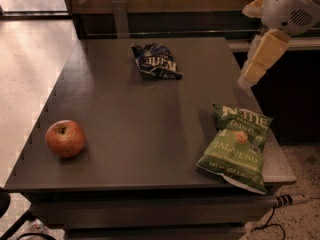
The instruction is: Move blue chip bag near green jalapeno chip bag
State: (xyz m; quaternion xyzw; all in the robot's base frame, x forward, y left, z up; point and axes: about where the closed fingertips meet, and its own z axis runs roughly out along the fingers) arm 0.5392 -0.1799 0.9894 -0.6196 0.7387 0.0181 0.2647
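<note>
The gripper (250,75) hangs past the right edge of the dark desk (140,119), at about 2 o'clock from its middle, touching nothing; it is fully open. The blue chip bag (156,61) lies crumpled near the far edge, at about 12 o'clock. The green jalapeno chip bag (236,145) lies flat at about 4 o'clock, its lower corner reaching past the near right corner of the desk. The two bags are well apart. A red apple (65,138) sits alone at about 8 o'clock.
</note>
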